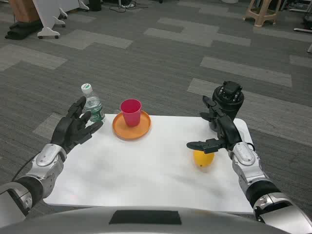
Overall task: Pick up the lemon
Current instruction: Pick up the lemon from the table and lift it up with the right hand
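The yellow lemon [203, 159] lies on the white table [146, 165] at the right side. My right hand [217, 130] hovers just above and behind it, fingers spread, the thumb reaching out over the lemon's top; nothing is gripped. My left hand [75, 127] hangs open over the table's far left edge, far from the lemon, fingers apart and pointing up.
A pink cup [130, 112] stands on an orange plate [131, 127] at the table's back middle. A small water bottle [92, 104] stands at the back left beside my left hand. A black round device [229, 100] sits at the back right corner, behind my right hand.
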Available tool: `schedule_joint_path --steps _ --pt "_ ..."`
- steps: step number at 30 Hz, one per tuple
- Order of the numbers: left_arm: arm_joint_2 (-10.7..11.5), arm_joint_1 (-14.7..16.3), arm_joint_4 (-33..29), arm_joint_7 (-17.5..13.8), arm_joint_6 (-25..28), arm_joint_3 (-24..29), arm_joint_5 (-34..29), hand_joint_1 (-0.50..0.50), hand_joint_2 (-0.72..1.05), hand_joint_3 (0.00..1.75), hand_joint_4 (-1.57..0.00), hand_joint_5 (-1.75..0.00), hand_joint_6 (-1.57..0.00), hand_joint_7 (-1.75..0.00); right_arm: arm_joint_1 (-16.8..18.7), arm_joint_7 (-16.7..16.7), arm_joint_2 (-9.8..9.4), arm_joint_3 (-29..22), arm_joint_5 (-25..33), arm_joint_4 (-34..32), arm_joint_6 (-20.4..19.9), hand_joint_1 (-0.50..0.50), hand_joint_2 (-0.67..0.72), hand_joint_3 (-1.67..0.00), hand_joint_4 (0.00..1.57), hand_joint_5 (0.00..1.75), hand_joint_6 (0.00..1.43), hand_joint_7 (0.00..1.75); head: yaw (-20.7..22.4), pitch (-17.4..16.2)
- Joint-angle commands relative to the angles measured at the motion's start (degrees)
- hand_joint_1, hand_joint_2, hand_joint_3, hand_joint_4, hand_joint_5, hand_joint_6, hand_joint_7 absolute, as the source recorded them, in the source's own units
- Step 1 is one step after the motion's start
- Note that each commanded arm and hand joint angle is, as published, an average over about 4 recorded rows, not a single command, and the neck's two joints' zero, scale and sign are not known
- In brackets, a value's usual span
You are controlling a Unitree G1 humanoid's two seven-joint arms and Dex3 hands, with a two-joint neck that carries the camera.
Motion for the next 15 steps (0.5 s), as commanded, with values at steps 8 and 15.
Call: schedule_joint_path --steps 8,15 --pt "0.46 1.49 -1.49 -0.31 -3.2 1.93 -1.96 0.5 1.05 0.07 0.0 -0.21 0.0 0.0 -1.09 0.57 0.28 -0.17 0.76 -1.1 0.07 0.12 -0.22 -0.48 0.0 0.87 0.0 0.14 -0.57 -0.64" --pt "0.46 1.49 -1.49 -0.31 -3.29 1.93 -2.0 0.5 1.05 0.09 0.0 -0.21 0.0 0.0 -1.04 0.79 0.24 -0.26 0.76 -1.54 0.07 0.12 -0.22 -0.48 0.0 0.87 0.0 0.14 -1.47 -1.45"
